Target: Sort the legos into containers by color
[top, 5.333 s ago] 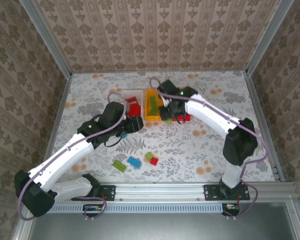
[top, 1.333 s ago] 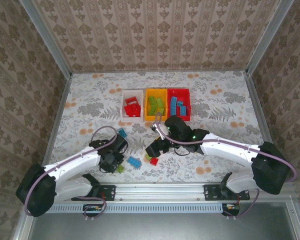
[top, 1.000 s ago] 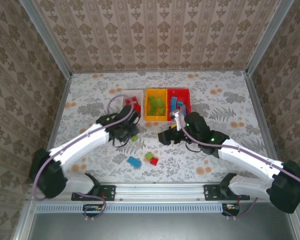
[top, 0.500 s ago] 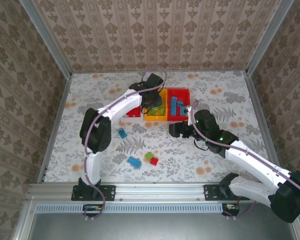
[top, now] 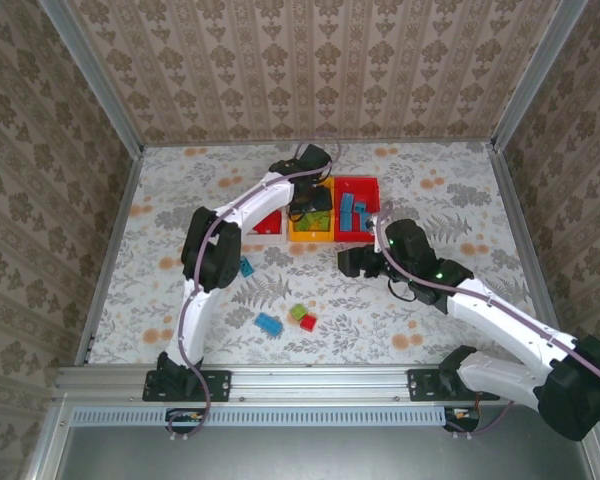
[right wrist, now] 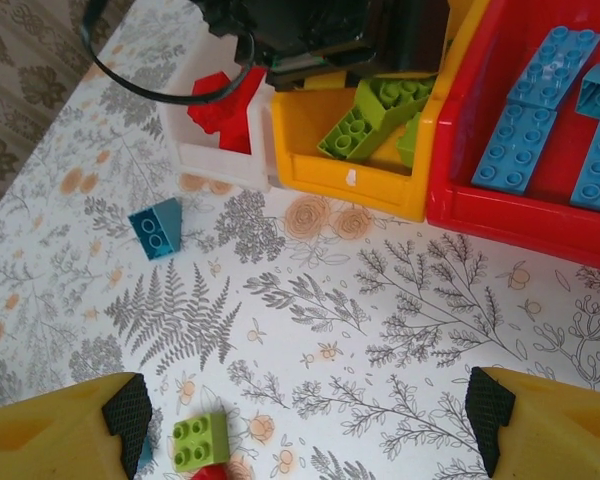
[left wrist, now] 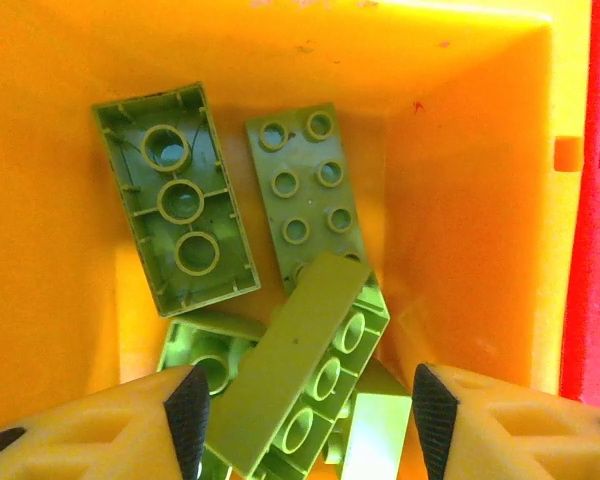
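The left gripper (left wrist: pixel 305 400) hangs inside the yellow-orange bin (left wrist: pixel 460 200), its fingers (left wrist: pixel 80 430) spread wide with nothing between them. Below it lie several lime green bricks (left wrist: pixel 175 200), some studs up, some showing hollow undersides. The right gripper (right wrist: pixel 308 415) hovers over the flowered table (right wrist: pixel 400 300) in front of the bins, fingers likewise spread and empty. The three bins stand side by side. The white bin (right wrist: pixel 215 160) holds red bricks (right wrist: pixel 220 105), and the red bin (right wrist: pixel 500 225) holds blue bricks (right wrist: pixel 520 140). Loose on the table are a teal-blue brick (right wrist: pixel 157 228) near the white bin and, closer to the arm bases, a blue brick (top: pixel 269 323), a green brick (top: pixel 298 312) and a red brick (top: pixel 308 322) grouped together.
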### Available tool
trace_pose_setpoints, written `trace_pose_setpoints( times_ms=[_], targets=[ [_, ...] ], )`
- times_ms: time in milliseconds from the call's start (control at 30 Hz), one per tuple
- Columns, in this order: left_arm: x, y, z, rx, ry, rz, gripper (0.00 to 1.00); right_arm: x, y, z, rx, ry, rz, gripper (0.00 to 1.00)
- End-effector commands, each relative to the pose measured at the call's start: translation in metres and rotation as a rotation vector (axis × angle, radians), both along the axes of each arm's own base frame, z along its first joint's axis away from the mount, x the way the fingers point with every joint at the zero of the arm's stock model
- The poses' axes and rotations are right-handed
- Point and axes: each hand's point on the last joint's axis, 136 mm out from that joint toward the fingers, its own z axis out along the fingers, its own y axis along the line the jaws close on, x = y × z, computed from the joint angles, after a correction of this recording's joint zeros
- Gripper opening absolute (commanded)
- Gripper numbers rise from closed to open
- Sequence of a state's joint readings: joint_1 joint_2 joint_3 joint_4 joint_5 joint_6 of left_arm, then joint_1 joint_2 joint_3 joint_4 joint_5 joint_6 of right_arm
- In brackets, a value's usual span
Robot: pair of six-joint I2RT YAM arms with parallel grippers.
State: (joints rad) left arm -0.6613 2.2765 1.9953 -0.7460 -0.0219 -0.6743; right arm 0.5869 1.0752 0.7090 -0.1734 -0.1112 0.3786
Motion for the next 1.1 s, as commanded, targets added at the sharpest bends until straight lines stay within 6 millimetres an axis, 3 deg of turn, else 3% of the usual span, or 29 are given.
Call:
trace_pose_setpoints(
  times_ms=[0,167,267,300,467,667,833,933,1067],
  targets=[
    [-0.004,0.01,0.058,-0.022,-0.07,0.006,0.61,-0.011,0.016,-0.017,-0.101,0.0,0.11,0.85],
    [-0.036,0.049,0.107,-0.026,-0.148,0.059,0.61,-0.023,0.075,-0.028,-0.164,-0.081,0.302,0.86],
    [-0.07,0.088,0.114,-0.014,-0.156,0.099,0.62,-0.025,0.117,-0.026,-0.125,-0.151,0.359,0.87],
    [-0.083,0.102,0.115,-0.013,-0.157,0.115,0.61,-0.023,0.129,-0.033,-0.121,-0.16,0.366,0.87],
    [-0.157,0.177,0.098,0.007,-0.133,0.186,0.61,-0.008,0.184,-0.043,-0.095,-0.229,0.329,0.89],
    [-0.237,0.246,0.064,-0.006,-0.094,0.306,0.62,0.018,0.222,-0.075,-0.129,-0.187,0.26,0.89],
    [-0.276,0.271,0.049,-0.053,-0.097,0.374,0.62,0.03,0.244,-0.105,-0.191,-0.14,0.252,0.89],
    [-0.284,0.28,0.056,-0.065,-0.137,0.385,0.64,0.037,0.248,-0.125,-0.248,-0.106,0.232,0.88],
    [-0.284,0.277,0.063,-0.084,-0.151,0.358,0.65,0.042,0.25,-0.15,-0.319,-0.064,0.228,0.85]
  ],
)
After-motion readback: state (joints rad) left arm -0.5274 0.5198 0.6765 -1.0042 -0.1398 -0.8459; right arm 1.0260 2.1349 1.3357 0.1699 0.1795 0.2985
